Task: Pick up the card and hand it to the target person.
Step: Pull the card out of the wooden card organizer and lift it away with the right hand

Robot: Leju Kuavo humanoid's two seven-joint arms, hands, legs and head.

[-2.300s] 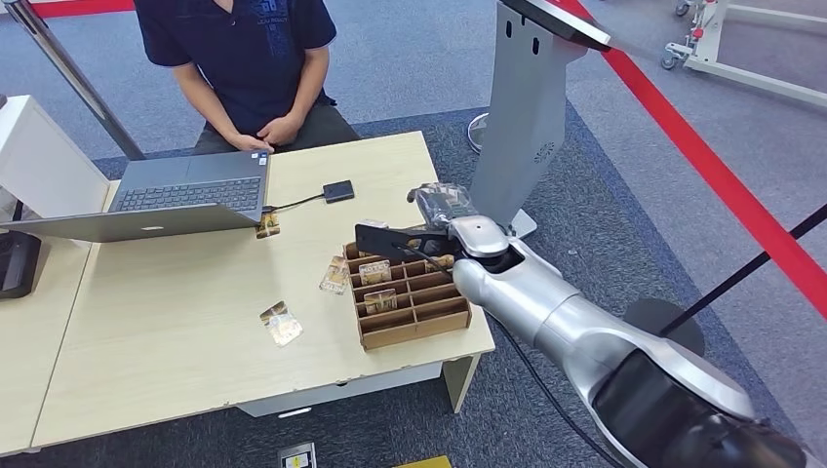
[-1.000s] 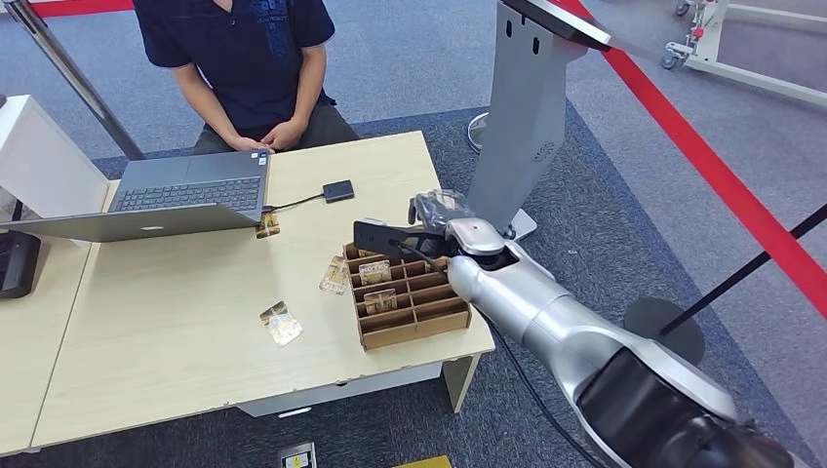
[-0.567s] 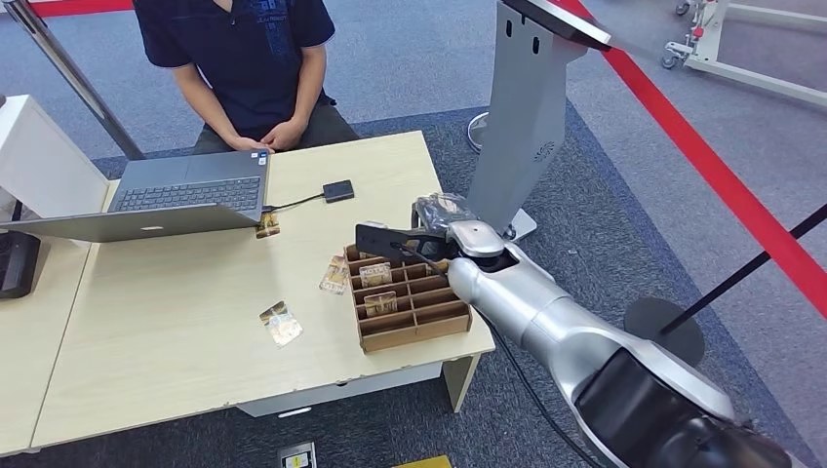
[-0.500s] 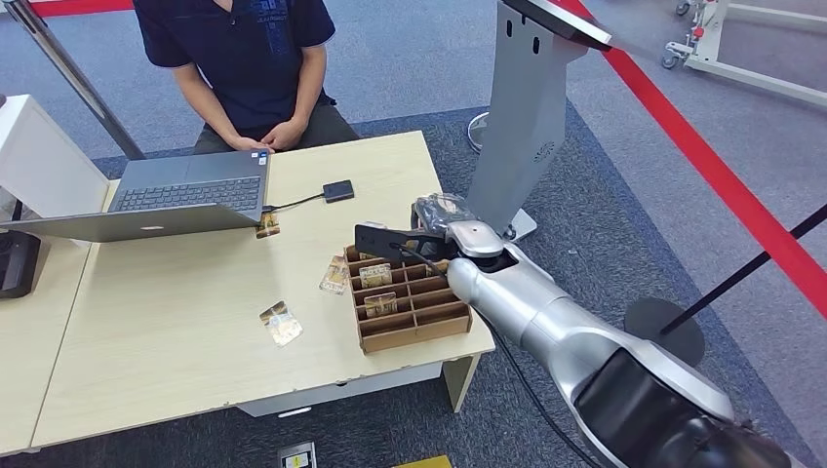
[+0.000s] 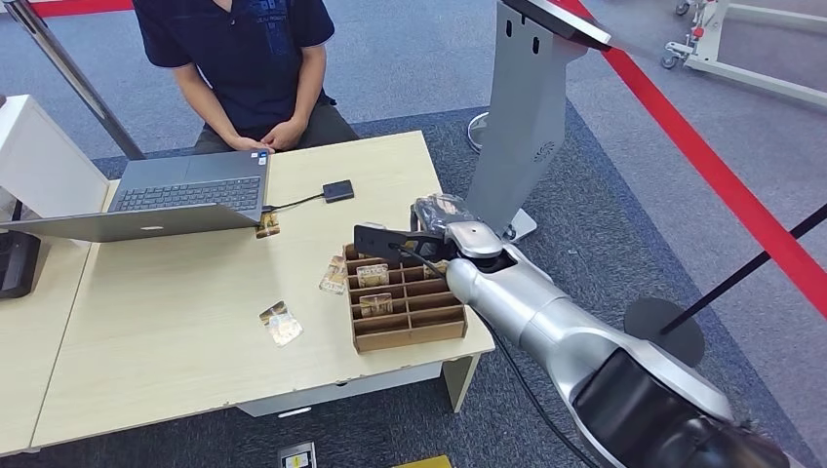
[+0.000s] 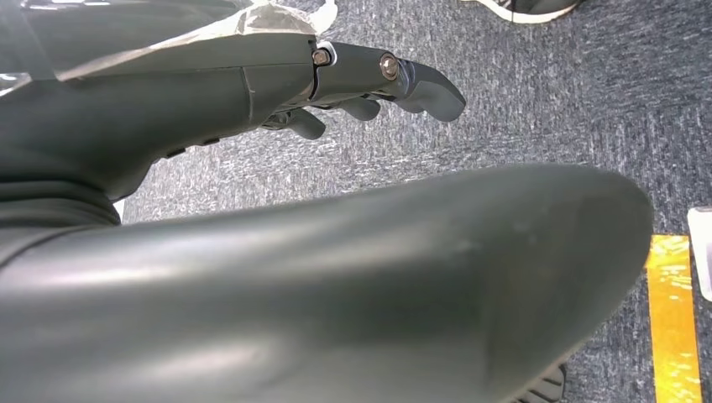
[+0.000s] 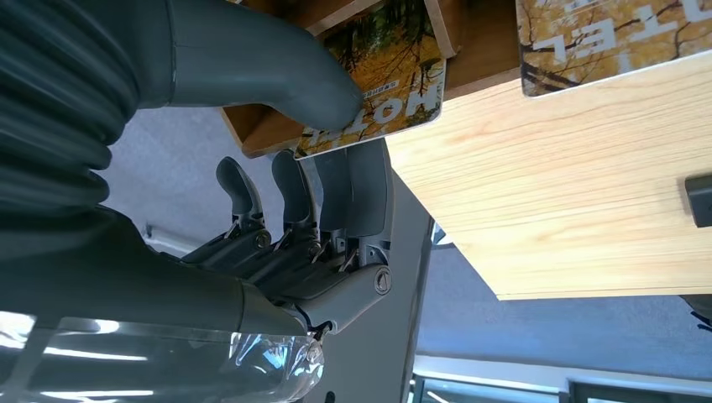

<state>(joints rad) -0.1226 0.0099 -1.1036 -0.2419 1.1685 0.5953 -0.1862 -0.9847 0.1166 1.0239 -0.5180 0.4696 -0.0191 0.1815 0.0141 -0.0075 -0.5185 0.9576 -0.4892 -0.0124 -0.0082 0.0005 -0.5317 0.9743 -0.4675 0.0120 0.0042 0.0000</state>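
Apparently mid-pick: right hand (image 7: 277,159) pinches the card (image 7: 382,71), thumb against fingers (image 7: 353,180), in the wooden organizer (image 5: 405,307) (counter's 4 o'clock); lifting and handover remain.

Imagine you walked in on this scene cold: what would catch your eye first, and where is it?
The silver right arm sweeps in from the lower right, its right hand at the far end of the wooden slotted box on the table's right edge. In the right wrist view its thumb presses on an autumn-print card at the box's rim. Across the pale table sits a person in a dark shirt behind an open laptop.
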